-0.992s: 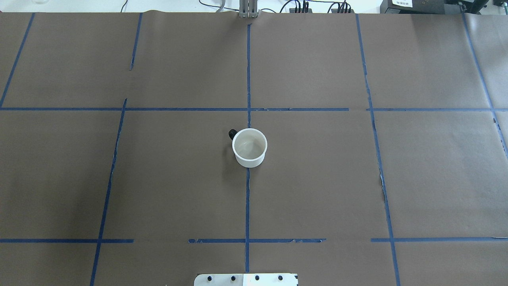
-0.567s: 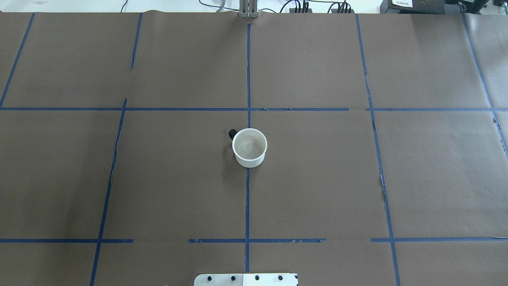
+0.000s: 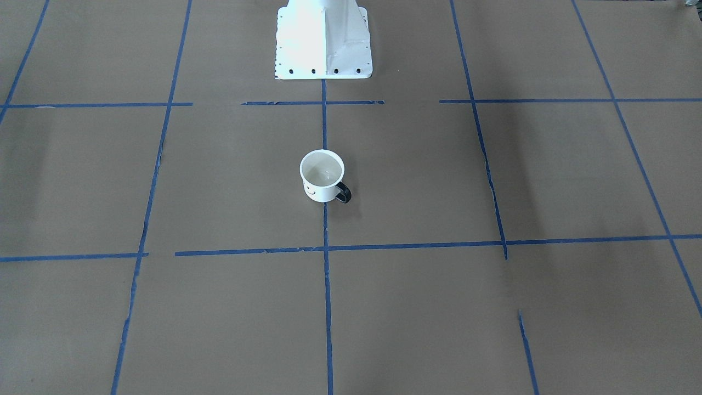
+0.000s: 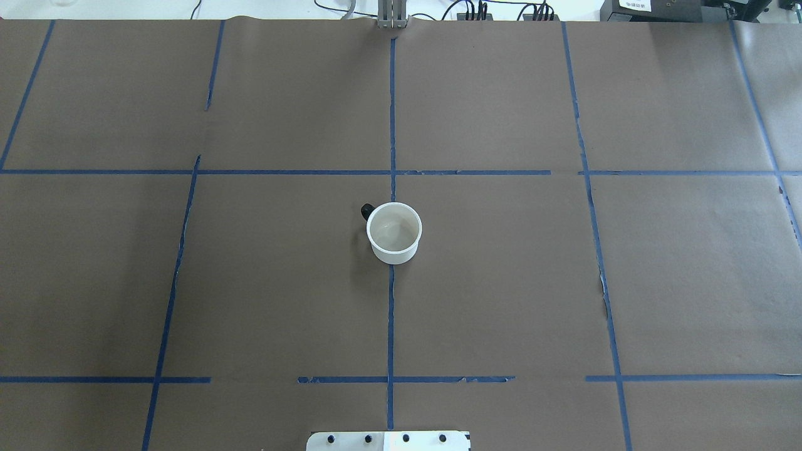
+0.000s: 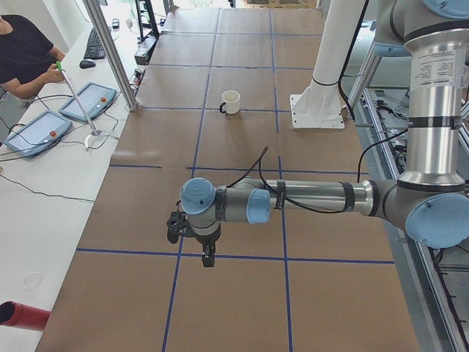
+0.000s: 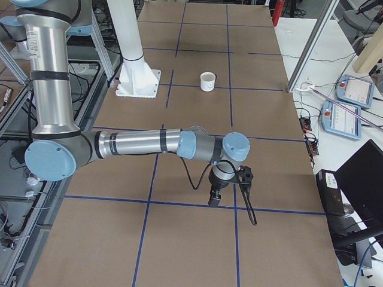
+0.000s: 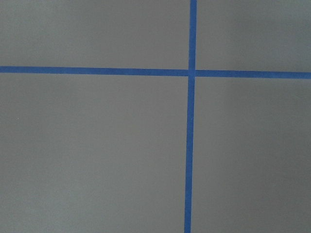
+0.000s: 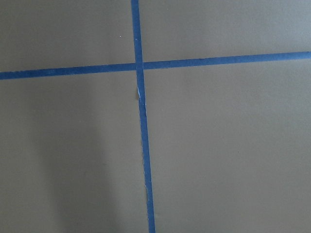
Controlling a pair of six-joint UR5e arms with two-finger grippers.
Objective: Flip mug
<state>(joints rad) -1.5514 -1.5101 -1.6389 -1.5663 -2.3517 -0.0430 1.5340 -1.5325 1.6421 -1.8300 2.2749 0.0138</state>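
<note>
The white mug (image 4: 394, 232) stands upright, mouth up, at the middle of the brown-papered table, on the central blue tape line. Its black handle (image 4: 366, 211) points to the far left. The front-facing view shows the mug (image 3: 322, 175) with its smiley face. It also shows small in the left view (image 5: 231, 101) and the right view (image 6: 207, 81). My left gripper (image 5: 208, 258) and right gripper (image 6: 213, 199) hang over the table's two ends, far from the mug. I cannot tell whether either is open or shut. Both wrist views show only paper and tape.
The white robot pedestal (image 3: 323, 38) stands at the table's near edge behind the mug. Blue tape lines (image 4: 391, 313) divide the paper into squares. An operator (image 5: 26, 55) and teach pendants (image 5: 88, 101) are at a side bench beyond the far edge.
</note>
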